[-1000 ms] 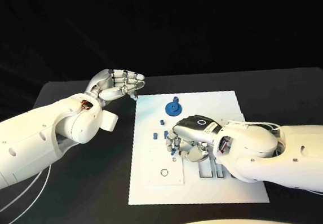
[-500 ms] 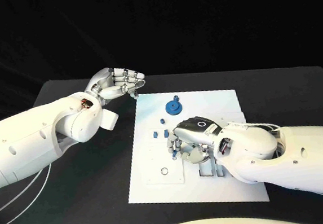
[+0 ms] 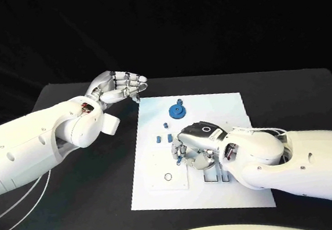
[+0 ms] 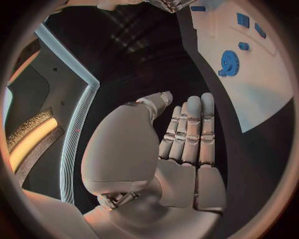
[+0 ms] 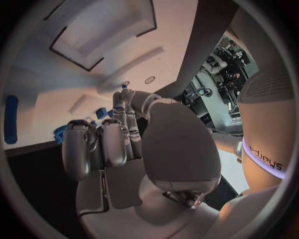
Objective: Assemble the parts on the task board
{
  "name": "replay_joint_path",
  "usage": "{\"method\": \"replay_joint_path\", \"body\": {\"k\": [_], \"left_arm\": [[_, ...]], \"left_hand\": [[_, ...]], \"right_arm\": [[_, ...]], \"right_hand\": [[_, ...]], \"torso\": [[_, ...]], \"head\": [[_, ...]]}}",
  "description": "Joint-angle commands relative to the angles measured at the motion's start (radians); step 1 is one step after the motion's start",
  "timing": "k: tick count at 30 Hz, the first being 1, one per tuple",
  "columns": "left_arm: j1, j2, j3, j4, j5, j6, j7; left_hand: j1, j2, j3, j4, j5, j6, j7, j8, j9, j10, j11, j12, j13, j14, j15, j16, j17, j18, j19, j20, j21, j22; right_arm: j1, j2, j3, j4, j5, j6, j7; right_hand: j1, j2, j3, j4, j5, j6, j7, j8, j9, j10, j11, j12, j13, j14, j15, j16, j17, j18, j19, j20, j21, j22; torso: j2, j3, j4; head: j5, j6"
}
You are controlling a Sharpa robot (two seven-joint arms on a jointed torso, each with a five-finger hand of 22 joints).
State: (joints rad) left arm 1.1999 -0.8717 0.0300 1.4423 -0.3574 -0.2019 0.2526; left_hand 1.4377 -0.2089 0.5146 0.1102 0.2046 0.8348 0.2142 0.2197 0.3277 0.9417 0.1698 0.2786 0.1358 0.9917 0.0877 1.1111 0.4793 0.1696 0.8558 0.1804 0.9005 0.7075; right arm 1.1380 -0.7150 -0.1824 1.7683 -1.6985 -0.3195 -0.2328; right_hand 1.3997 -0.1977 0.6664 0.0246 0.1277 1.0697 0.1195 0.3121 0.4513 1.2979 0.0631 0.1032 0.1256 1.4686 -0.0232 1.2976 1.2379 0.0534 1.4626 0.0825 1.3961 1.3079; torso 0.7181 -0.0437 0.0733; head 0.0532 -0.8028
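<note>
My right hand (image 3: 194,146) is held above the middle of the task board (image 3: 215,104), curled over small blue parts (image 3: 166,138); whether it grips one I cannot tell. The blue gear (image 3: 179,110) lies just beyond it. My left hand (image 3: 118,87), fingers curled on nothing, waits off the board's far corner above the bench (image 3: 298,95), presumably leaving room.

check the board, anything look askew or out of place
Nothing stands out. The task board lies flat on the table, the blue gear and small blue parts rest on it, nothing spilled or broken.
</note>
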Motion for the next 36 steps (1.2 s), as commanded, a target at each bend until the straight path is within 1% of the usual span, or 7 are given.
{"method": "replay_joint_path", "body": {"k": [1, 10, 12, 16, 20, 24, 36], "left_arm": [[0.001, 0.002, 0.001, 0.0, -0.001, 0.017, 0.007], [0.001, 0.003, 0.001, -0.002, -0.001, 0.019, 0.004], [0.001, 0.003, 0.001, -0.002, -0.001, 0.02, 0.003], [0.001, 0.003, 0.001, -0.003, -0.001, 0.023, 0.001], [0.001, 0.003, 0.001, -0.003, -0.001, 0.024, -0.001], [0.001, 0.003, 0.0, -0.004, -0.003, 0.025, -0.002], [0.001, 0.003, 0.0, -0.006, -0.014, 0.026, -0.004]], "left_hand": [[0.008, 0.0, 0.0, -0.008, 0.003, -0.005, 0.024, -0.003, 0.0, -0.008, -0.002, 0.005, -0.001, -0.006, 0.001, 0.003, -0.001, 0.013, -0.004, 0.001, -0.004, 0.0], [0.008, 0.0, 0.0, -0.008, 0.003, -0.005, 0.024, -0.003, 0.0, -0.008, -0.002, 0.005, -0.001, -0.006, 0.001, 0.003, -0.001, 0.013, -0.004, 0.001, -0.004, 0.0], [0.008, 0.0, 0.0, -0.008, 0.003, -0.005, 0.024, -0.003, 0.0, -0.008, -0.002, 0.005, -0.001, -0.006, 0.001, 0.003, -0.001, 0.013, -0.004, 0.001, -0.004, 0.0], [0.008, 0.0, 0.0, -0.008, 0.003, -0.005, 0.024, -0.003, 0.0, -0.008, -0.002, 0.005, -0.001, -0.006, 0.001, 0.003, -0.001, 0.013, -0.004, 0.001, -0.004, 0.0], [0.007, 0.001, -0.001, -0.008, 0.002, -0.005, 0.025, -0.003, 0.0, -0.009, -0.002, 0.006, -0.001, -0.006, 0.001, 0.004, -0.001, 0.013, -0.004, 0.001, -0.004, 0.001], [0.006, 0.0, -0.001, -0.007, 0.002, -0.005, 0.025, -0.003, 0.0, -0.01, -0.001, 0.007, -0.001, -0.007, 0.001, 0.004, -0.001, 0.013, -0.004, 0.001, -0.004, 0.001], [0.006, 0.0, -0.001, -0.007, 0.002, -0.005, 0.025, -0.003, 0.0, -0.01, -0.001, 0.007, -0.001, -0.007, 0.001, 0.004, -0.001, 0.013, -0.004, 0.001, -0.004, 0.001]], "right_arm": [[-0.002, 0.0, 0.0, 0.005, -0.015, 0.016, -0.001], [-0.002, -0.001, 0.0, 0.008, -0.015, 0.018, -0.001], [-0.002, -0.001, 0.0, 0.008, -0.015, 0.018, -0.001], [-0.002, 0.0, 0.0, 0.007, -0.015, 0.022, -0.002], [-0.002, 0.0, 0.0, 0.002, -0.015, 0.026, -0.002], [-0.003, 0.003, -0.001, -0.002, -0.015, 0.033, -0.002], [-0.005, 0.009, -0.002, -0.012, -0.018, 0.051, -0.007]], "right_hand": [[0.0, 0.01, 0.0, -0.007, 0.002, 0.0, 0.004, 0.002, 0.001, 0.014, -0.014, 0.001, 0.0, 0.043, -0.004, 0.006, -0.001, -0.01, 0.006, -0.004, 0.001, 0.158], [0.0, 0.01, 0.0, -0.007, 0.002, 0.0, 0.004, 0.002, 0.001, 0.014, -0.014, 0.001, 0.0, 0.043, -0.004, 0.006, -0.001, -0.01, 0.006, -0.004, 0.001, 0.158], [0.0, 0.01, 0.0, -0.007, 0.002, 0.0, 0.004, 0.002, 0.001, 0.014, -0.014, 0.001, 0.0, 0.043, -0.004, 0.006, -0.001, -0.01, 0.006, -0.004, 0.001, 0.158], [0.0, 0.01, 0.0, -0.007, 0.002, 0.0, 0.004, 0.002, 0.001, 0.014, -0.014, 0.001, 0.0, 0.043, -0.004, 0.006, -0.001, -0.01, 0.006, -0.004, 0.001, 0.158], [0.0, 0.01, 0.0, -0.007, 0.002, 0.0, 0.004, 0.002, 0.001, 0.014, -0.014, 0.001, 0.0, 0.043, -0.004, 0.006, -0.001, -0.01, 0.006, -0.004, 0.001, 0.158], [-0.002, 0.01, 0.0, -0.009, 0.003, 0.0, 0.004, 0.002, 0.002, 0.015, -0.013, 0.0, 0.0, 0.043, -0.004, 0.006, -0.003, -0.01, 0.006, -0.004, 0.002, 0.159], [-0.006, 0.01, -0.001, -0.01, 0.003, 0.0, 0.004, 0.002, 0.004, 0.015, -0.013, -0.001, 0.001, 0.043, -0.003, 0.007, -0.002, -0.01, 0.006, -0.003, 0.001, 0.159]], "torso": [[0.0, 0.0005, 0.0001], [0.0, 0.0003, 0.0002], [0.0, 0.0002, -0.0003], [0.0, 0.0001, 0.0], [0.0, -0.0007, 0.0002], [0.0, 0.0, 0.0005], [0.001, -0.0002, 0.0003]], "head": [[0.002, -0.001], [0.002, -0.002], [0.003, -0.004], [0.003, -0.004], [-0.001, -0.004], [-0.001, -0.004], [-0.001, -0.005]]}}
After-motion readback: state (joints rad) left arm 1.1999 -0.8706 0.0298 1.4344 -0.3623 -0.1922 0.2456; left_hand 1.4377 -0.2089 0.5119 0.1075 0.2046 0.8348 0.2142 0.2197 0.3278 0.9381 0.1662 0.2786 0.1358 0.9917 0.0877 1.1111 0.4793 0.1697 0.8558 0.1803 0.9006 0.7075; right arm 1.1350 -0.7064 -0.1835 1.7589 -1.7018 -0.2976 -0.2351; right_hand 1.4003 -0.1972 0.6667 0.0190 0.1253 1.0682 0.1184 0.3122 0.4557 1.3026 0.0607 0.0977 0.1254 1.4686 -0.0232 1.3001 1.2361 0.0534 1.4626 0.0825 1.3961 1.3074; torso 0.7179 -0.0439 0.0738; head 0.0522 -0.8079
